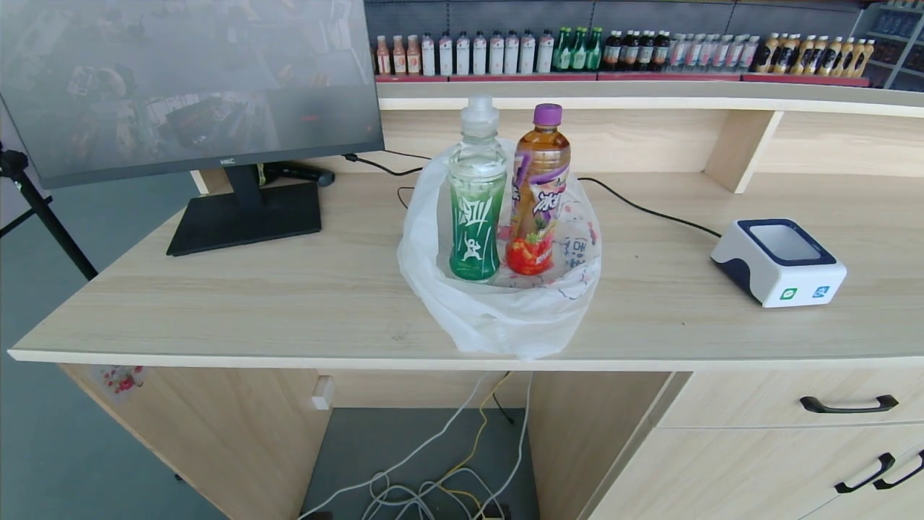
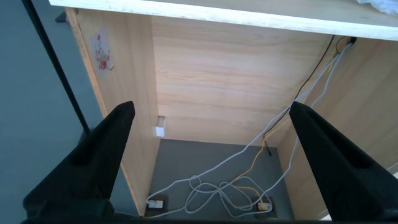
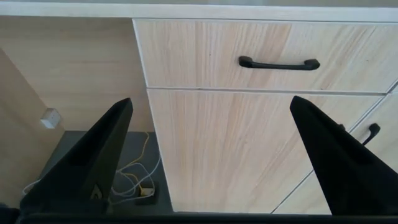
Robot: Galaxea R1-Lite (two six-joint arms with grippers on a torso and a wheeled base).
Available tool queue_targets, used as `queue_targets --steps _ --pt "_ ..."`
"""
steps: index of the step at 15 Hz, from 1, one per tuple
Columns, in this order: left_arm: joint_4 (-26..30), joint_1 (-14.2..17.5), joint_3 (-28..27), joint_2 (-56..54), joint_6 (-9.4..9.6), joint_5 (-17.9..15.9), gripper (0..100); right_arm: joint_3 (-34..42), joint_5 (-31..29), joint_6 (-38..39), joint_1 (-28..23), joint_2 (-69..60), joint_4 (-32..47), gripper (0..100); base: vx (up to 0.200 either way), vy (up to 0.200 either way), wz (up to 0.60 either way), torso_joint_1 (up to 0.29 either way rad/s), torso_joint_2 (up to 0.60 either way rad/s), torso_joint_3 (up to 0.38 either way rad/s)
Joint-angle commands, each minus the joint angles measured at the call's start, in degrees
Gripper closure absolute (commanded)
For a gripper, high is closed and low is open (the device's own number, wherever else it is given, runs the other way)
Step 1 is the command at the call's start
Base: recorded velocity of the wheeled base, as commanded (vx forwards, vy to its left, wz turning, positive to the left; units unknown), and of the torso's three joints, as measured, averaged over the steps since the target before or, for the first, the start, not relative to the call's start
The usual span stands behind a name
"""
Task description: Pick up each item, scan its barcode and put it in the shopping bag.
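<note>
Countertop point(image 1: 253, 303) cable point(image 1: 650, 211) vanishes behind bag point(image 1: 505, 318); left tool point(image 2: 211, 162) and right tool point(image 3: 211, 162) gape.

One green bottle point(image 1: 474, 209) and one purple-capped bottle point(image 1: 538, 195), two bottles together; one shopping bag point(image 1: 505, 318), one scanner point(image 1: 778, 261), one monitor point(image 1: 188, 87), one bench point(image 1: 289, 303), three drawer handles point(image 1: 848, 404)

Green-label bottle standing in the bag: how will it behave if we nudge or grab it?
Likely tippy: the green-label bottle is tall and narrow, upright on crumpled shopping bag film. Probably stiff enough to grip, though its smooth, waisted plastic may slip. A sideways push would likely knock it against the purple-cap bottle close beside it.
</note>
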State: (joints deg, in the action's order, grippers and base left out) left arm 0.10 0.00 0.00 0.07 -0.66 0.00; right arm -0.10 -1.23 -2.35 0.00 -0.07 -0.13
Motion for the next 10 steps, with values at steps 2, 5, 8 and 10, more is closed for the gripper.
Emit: queue_targets --steps 2,5,8,10 --pt "0.0 0.1 0.0 0.0 -0.4 0.0 0 0.0 0.0 0.0 0.0 0.1 0.0 0 0.0 -0.2 0.0 0.002 0.0 0.002" --pt "0.0 0.1 0.0 0.0 -0.48 0.0 0 0.0 0.0 0.0 -0.1 0.1 0.0 0 0.0 -0.2 0.0 0.003 0.01 0.002" --pt "0.0 0.1 0.0 0.0 -0.4 0.0 0 0.0 0.0 0.0 0.0 0.1 0.0 0 0.0 -0.2 0.0 0.004 0.0 0.001" --pt "0.0 0.1 0.0 0.0 -0.4 0.0 0 0.0 0.0 0.0 0.0 0.1 0.0 0 0.0 -0.2 0.0 0.002 0.0 0.002"
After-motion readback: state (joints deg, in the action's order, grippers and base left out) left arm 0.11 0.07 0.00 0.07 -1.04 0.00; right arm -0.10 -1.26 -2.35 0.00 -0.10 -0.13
